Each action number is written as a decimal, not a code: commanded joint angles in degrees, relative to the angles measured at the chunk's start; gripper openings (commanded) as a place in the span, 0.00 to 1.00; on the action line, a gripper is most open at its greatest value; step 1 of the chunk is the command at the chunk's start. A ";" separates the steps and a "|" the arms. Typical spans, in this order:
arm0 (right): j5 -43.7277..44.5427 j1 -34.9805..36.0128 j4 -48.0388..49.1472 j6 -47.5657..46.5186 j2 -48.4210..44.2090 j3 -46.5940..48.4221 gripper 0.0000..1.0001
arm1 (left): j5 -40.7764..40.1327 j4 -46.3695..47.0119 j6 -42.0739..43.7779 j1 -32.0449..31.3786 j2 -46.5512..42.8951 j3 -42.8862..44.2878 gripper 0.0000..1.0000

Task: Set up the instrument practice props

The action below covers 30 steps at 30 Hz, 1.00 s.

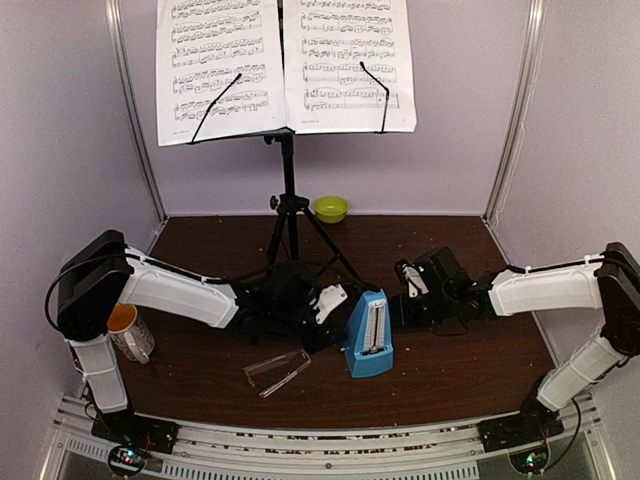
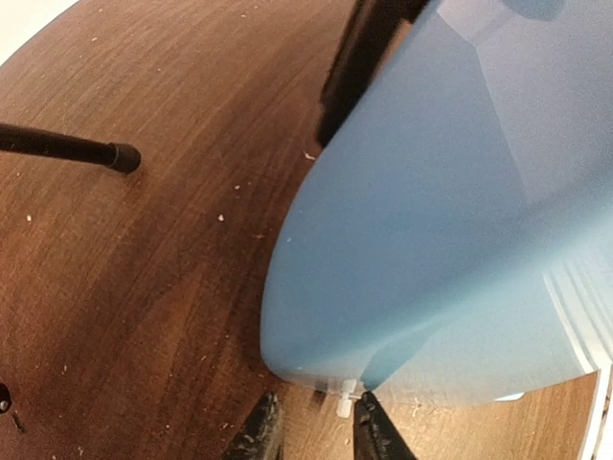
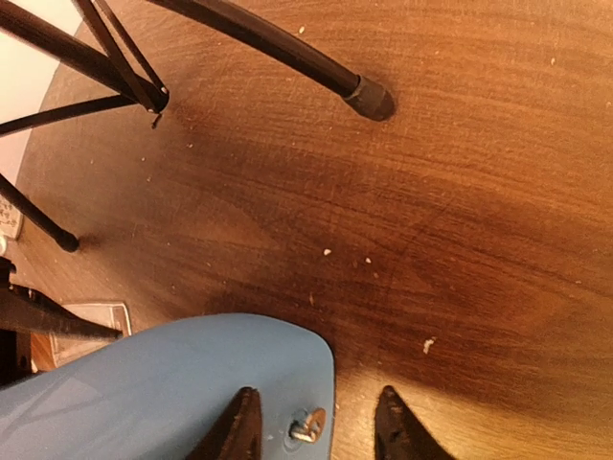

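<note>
- Nearest of all, the metal rail (image 1: 330, 445) carries both arm bases along the near edge of the table (image 1: 480, 370).
- Far centre stands the music stand (image 1: 288, 215), with the sheet-music pages (image 1: 285, 65) already spread on its desk under two wire holders.
- Near centre, the metronome (image 1: 368, 335) sits upright between the two grippers. Its clear cover (image 1: 277, 372) is off and lies on the table just near-left of it.
- Low at the metronome's left flank, the left gripper (image 2: 316, 422) has its fingers narrowly parted and pinches nothing. A small white peg (image 2: 345, 399) sits by one tip.
- At the right flank, the right gripper (image 3: 316, 398) is spread wide, straddling the winding key (image 3: 306, 425).
- Winding looks to be the step in hand.
  - Close squarely on the key's flats and turn about its shaft.
  - Brace the body low from the left, so it neither tips nor slides toward the stand foot (image 3: 369, 98).
</note>
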 commanded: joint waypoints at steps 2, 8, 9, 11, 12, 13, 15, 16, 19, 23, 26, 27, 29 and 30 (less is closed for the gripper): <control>1.71 -0.53 -3.17 -4.04 -7.95 -2.30 0.50 | -0.95 6.72 -3.53 1.39 -4.27 -2.83 0.28; 0.80 -0.59 -2.31 -9.35 -20.84 -8.12 0.74 | 0.15 5.46 -1.60 1.88 -7.01 -4.22 0.30; -0.26 -0.55 -1.20 -9.78 -22.38 -9.32 0.77 | 0.24 5.30 -1.39 1.88 -7.12 -4.10 0.31; -2.83 -0.46 1.19 -10.21 -24.99 -11.60 0.82 | 0.29 4.99 -1.02 1.88 -7.02 -3.70 0.31; -3.98 -0.26 2.27 -10.21 -25.84 -12.34 0.84 | 0.31 4.82 -0.94 1.92 -6.81 -3.28 0.31; -4.90 -0.06 3.21 -9.99 -26.46 -12.85 0.86 | 0.24 4.61 -0.86 1.96 -6.56 -2.86 0.31; -6.84 0.85 5.16 -9.61 -27.23 -13.62 0.89 | 0.34 4.25 -0.96 1.96 -5.93 -1.99 0.31; -6.98 1.57 5.63 -9.56 -27.58 -13.78 0.90 | 0.42 4.08 -1.05 1.96 -5.73 -1.58 0.31; -6.03 3.69 7.15 -9.35 -28.27 -13.72 0.92 | 0.48 4.17 -1.42 1.96 -5.43 -1.01 0.31; -5.20 5.06 8.29 -8.77 -27.61 -12.45 0.91 | 0.51 4.24 -1.72 1.96 -5.25 -0.80 0.31; -5.54 6.13 8.23 -8.92 -25.88 -10.95 0.91 | 0.56 3.75 -1.66 1.95 -5.16 -0.47 0.31; -5.82 6.40 8.35 -9.00 -25.61 -10.57 0.91 | 0.57 3.70 -1.65 1.96 -5.16 -0.40 0.31; -6.14 7.02 8.48 -9.39 -24.95 -10.01 0.91 | 0.55 3.34 -1.56 1.92 -5.16 -0.16 0.31; -6.10 7.28 8.41 -9.60 -24.76 -9.78 0.91 | 0.55 3.25 -1.49 1.96 -5.08 -0.06 0.31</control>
